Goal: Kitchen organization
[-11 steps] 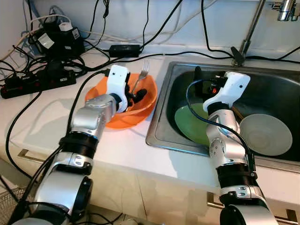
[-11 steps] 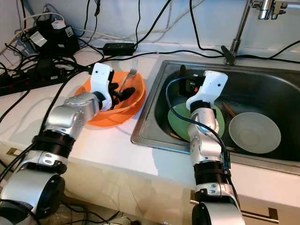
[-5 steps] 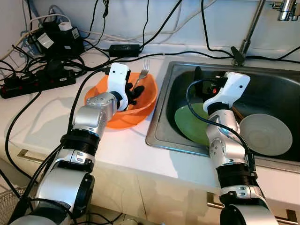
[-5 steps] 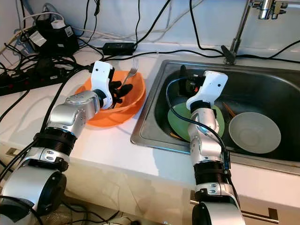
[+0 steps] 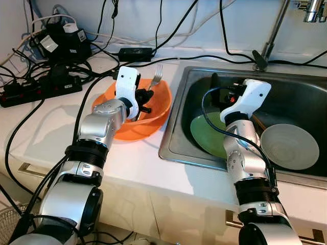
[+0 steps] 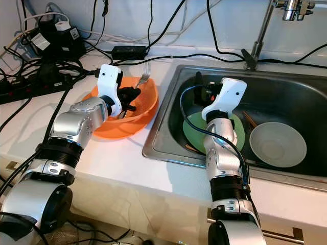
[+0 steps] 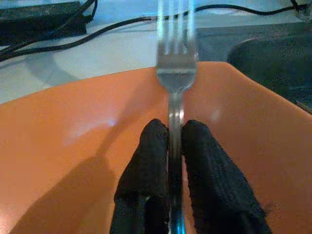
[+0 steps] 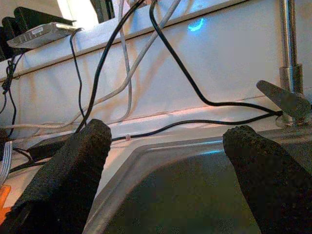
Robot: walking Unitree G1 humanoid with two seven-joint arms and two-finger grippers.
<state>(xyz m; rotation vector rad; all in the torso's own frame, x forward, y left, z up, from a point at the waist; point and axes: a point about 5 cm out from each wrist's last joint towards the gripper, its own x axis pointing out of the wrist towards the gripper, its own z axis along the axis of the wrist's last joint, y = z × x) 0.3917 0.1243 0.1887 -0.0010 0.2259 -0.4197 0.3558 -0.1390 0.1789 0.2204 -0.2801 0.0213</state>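
The left pincer was clamped tight on the fork handle inside the orange bowl on the white surface, tines up past the rim. Over the sink, the right pincer hung spread wide above the green plate.

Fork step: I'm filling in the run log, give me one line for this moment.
left gripper: shut on fork over orange bowl | right gripper: open, above sink | green plate: in sink
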